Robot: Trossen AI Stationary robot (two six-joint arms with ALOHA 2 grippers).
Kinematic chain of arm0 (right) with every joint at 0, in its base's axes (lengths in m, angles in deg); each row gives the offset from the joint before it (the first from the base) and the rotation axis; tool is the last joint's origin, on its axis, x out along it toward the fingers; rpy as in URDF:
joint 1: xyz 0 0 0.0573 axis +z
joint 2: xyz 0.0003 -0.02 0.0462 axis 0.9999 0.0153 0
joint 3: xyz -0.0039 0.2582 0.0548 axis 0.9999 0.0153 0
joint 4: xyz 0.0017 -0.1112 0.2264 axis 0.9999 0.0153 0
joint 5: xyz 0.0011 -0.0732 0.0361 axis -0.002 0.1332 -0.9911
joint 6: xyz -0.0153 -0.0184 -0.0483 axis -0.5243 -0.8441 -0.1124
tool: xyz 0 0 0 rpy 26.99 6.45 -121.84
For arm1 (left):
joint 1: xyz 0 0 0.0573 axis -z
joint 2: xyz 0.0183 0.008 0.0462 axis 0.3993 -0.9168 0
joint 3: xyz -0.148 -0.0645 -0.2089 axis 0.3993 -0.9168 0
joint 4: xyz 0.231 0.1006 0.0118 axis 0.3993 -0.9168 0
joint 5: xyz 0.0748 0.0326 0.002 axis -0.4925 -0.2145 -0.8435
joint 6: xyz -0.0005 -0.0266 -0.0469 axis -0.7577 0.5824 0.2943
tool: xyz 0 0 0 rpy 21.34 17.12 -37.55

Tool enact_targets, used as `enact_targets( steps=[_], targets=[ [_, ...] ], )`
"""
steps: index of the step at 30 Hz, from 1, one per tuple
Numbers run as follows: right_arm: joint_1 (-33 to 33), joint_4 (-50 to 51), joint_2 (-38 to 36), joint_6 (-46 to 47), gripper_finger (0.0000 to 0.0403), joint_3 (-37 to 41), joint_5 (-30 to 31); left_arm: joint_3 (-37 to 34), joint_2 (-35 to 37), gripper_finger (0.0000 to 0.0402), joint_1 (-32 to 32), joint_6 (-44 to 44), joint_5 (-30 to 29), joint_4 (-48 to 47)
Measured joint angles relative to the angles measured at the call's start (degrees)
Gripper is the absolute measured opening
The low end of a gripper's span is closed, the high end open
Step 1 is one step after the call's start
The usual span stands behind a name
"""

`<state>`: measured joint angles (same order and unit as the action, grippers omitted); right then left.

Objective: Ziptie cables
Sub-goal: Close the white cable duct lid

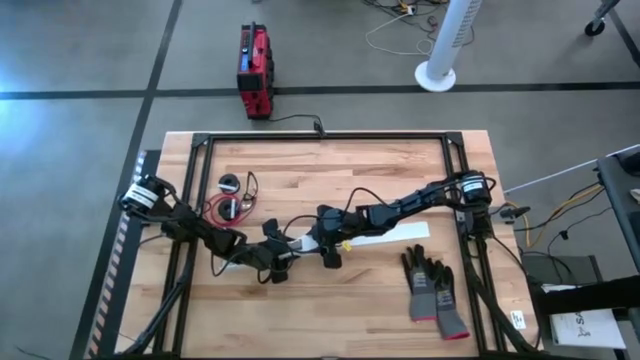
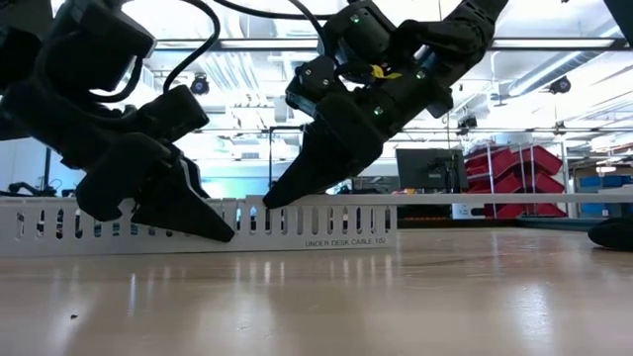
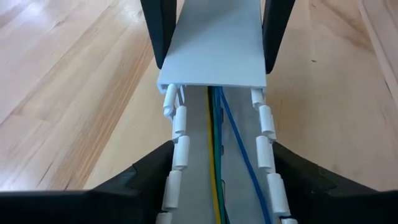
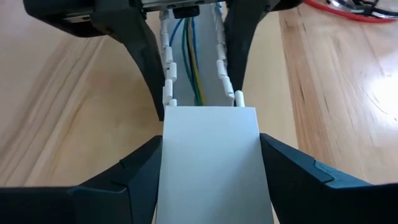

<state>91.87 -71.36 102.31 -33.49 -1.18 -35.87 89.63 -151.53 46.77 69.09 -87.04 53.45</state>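
At mid-counter, the left tool (image 1: 275, 262) and right tool (image 1: 331, 255) face each other, each spread open astride the long white slotted strip (image 1: 385, 236), fingers flanking its walls. Coloured wires (image 3: 217, 149) lie inside the strip's uncovered channel. Well apart, near the left arm, the cables (image 1: 228, 207) lie looped on the counter (image 1: 330, 310), gloves (image 1: 433, 292) lying opposite.

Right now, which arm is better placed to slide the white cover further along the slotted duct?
Probably the right: its gripper straddles the cover, while the left gripper straddles the open duct with wires.
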Motion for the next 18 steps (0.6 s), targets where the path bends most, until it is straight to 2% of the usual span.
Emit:
enact_targets(
  steps=[6, 18],
  targets=[
    [0.5, -0.6, 2.2, -4.1, 0.0224, -2.9, -1.1, -0.1, 0.3, 0.0217, -1.0, -2.9, -0.1, 2.1],
    [0.9, -1.3, 2.3, -6.7, 0.0225, -2.9, -3.9, -0.3, 1.8, 0.0215, -2.0, -5.7, -0.6, 3.0]
  ],
)
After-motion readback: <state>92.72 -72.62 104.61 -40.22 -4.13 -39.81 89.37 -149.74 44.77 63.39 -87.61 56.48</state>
